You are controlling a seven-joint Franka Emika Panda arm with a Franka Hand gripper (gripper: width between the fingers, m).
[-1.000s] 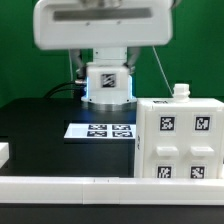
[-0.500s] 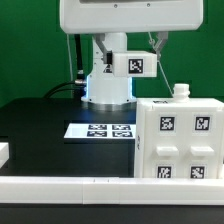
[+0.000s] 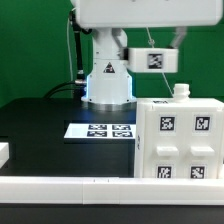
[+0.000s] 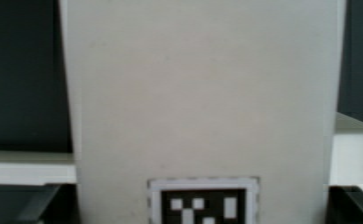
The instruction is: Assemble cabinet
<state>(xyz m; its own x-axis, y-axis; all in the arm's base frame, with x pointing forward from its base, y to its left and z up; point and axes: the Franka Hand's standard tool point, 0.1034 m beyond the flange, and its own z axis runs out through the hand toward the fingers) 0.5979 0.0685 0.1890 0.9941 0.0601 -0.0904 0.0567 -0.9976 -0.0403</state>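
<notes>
The cabinet (image 3: 180, 140), a large white box with black-and-white tags on its front, stands on the black table at the exterior view's right. A small white knob (image 3: 181, 91) sticks up from its top. My gripper (image 4: 199, 212) is shut on a long flat white panel (image 4: 196, 90) that carries a tag near the fingers. Dark fingers (image 4: 43, 206) show on both sides of it. In the exterior view the panel (image 3: 153, 59) hangs under the arm, above and just to the left of the cabinet's top, apart from it.
The marker board (image 3: 100, 130) lies flat on the table in front of the arm's white base (image 3: 108, 82). A white rail (image 3: 90, 186) runs along the table's front edge. A small white part (image 3: 4, 152) sits at the exterior view's far left.
The arm has swung toward the exterior view's right with the tagged panel, from in front of the base to a spot above the cabinet's left edge.
</notes>
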